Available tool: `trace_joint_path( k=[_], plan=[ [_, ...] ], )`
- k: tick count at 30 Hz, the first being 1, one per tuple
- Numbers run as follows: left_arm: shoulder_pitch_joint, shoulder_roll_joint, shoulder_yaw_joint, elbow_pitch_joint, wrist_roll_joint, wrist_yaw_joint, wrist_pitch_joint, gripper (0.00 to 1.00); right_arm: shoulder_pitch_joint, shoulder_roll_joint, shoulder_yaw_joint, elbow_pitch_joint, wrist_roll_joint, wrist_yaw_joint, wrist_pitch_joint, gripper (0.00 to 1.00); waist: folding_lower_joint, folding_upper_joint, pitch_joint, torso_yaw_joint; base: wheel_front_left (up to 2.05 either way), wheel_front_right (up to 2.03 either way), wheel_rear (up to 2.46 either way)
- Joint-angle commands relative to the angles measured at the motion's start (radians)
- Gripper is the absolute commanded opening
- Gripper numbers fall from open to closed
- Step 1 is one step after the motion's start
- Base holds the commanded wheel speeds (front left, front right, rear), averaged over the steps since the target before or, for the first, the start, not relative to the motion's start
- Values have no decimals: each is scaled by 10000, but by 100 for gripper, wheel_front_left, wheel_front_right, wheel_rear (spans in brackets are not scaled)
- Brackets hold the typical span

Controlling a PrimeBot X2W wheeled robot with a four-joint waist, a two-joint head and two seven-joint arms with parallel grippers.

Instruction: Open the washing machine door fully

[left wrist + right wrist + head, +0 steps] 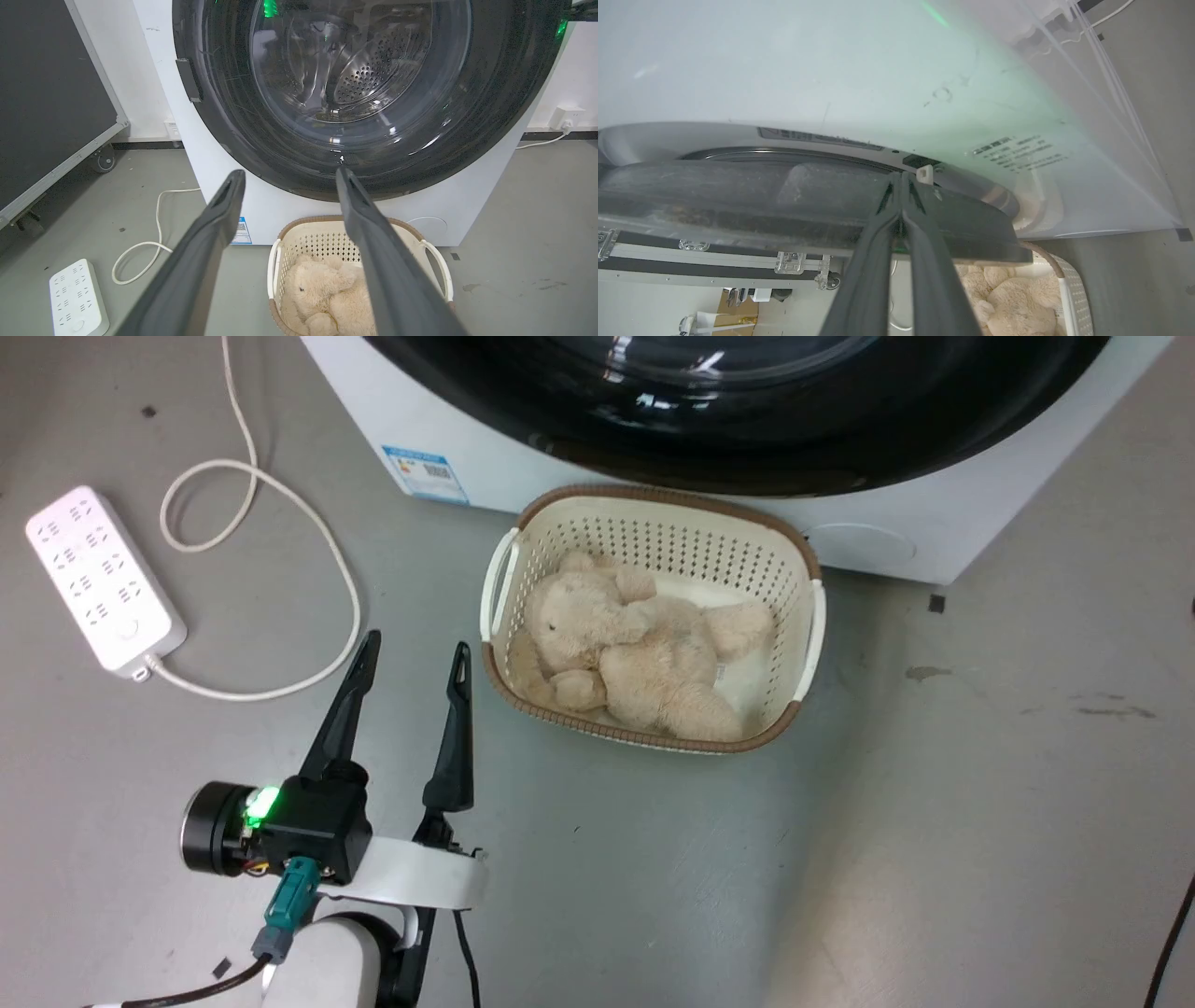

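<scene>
One washing machine (980,523), basket (653,497), bear (644,653)

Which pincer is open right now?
The left pincer, fingers spread near the basket; the right pincer is shut, at the edge of the washing machine door.

Glossy black round glass-centred washing machine door (504,93) | perforated cream plastic basket (653,537) | plush beige cloth bear (644,653) | matt grey floor (934,849)

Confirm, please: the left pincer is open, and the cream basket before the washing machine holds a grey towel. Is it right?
No. The head view shows that the basket holds a beige plush bear, not a grey towel. The left pincer is indeed open.
</scene>
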Motion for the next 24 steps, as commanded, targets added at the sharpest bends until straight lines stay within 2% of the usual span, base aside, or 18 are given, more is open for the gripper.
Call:
trace_joint_path(
  k=[1, 11, 18, 24],
  plan=[
    [-203, 9, -66, -73, -50, 40, -101, 100, -526, -113, -167, 351, 201, -4, 173, 0, -1, 0, 113, 74, 0, 0, 0],
    [-449, 2, -237, -140, -118, 174, -331, 100, -1789, -250, -711, 1957, 536, -5, 1196, 0, -1, 0, 413, 269, 0, 0, 0],
    [-454, 0, -347, 10, -123, 225, -477, 100, -1484, -161, -869, 2387, 865, -5, 1909, 0, -1, 0, 71, 152, 0, 0, 0],
    [-342, -3, -497, 215, -169, 281, -582, 100, -765, 292, -968, 2278, 1334, -6, 2719, 0, -1, 0, -414, -28, 0, 0, 0]
  ],
)
